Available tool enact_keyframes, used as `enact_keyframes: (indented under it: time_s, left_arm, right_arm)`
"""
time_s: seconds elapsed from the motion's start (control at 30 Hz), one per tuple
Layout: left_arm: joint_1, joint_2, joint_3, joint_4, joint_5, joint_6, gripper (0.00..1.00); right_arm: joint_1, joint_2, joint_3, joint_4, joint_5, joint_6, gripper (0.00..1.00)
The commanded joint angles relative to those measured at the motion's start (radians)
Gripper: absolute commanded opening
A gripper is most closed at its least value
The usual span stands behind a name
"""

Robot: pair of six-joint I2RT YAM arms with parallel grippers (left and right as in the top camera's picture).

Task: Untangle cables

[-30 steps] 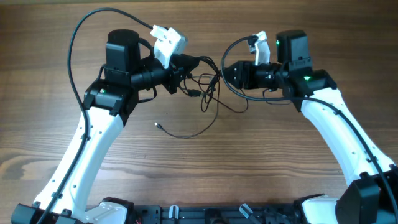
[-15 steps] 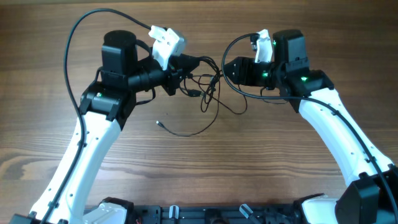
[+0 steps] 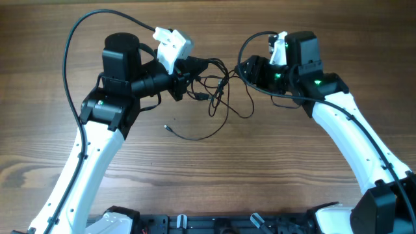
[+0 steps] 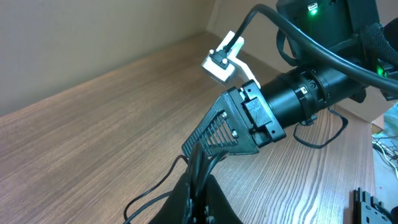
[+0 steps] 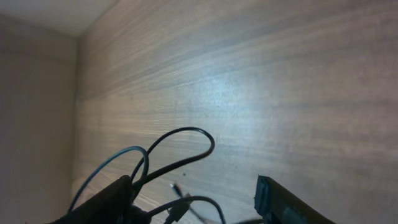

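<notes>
The cables (image 3: 221,88) are thin black wires, tangled above the wooden table between my two arms. One loose strand curves toward the front and ends in a small plug (image 3: 168,128). My left gripper (image 3: 190,77) is shut on the cables at the left side of the tangle. In the left wrist view its jaws (image 4: 200,196) pinch several strands (image 4: 149,193). My right gripper (image 3: 246,67) stands open at the tangle's right side. In the right wrist view cable loops (image 5: 185,129) rise beside its left finger (image 5: 102,205), and nothing is clamped between the fingers.
The table (image 3: 292,175) is bare brown wood all round. Thick black arm cables (image 3: 250,40) arc around the left arm (image 3: 71,45) and over the right arm. The right arm's latticed finger (image 4: 214,134) sits close in front of my left gripper.
My right gripper has opened wider. The left arm shifted slightly left, keeping its hold on the cables.
</notes>
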Motion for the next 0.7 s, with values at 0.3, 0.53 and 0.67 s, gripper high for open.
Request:
enact_keyframes:
  time_s: [0.3, 0.53, 0.67]
  left_arm:
    - [-0.005, -0.019, 0.014, 0.013, -0.007, 0.016, 0.05]
    - [-0.005, -0.019, 0.014, 0.013, -0.007, 0.016, 0.04]
    - [-0.005, -0.019, 0.014, 0.013, -0.007, 0.016, 0.04]
  right_arm:
    - [0.022, 0.019, 0.021, -0.119, 0.051, 0.381, 0.67]
    - [0.072, 0.019, 0.021, -0.095, 0.052, 0.518, 0.68]
    - [0.103, 0.019, 0.021, -0.067, 0.052, 0.575, 0.70]
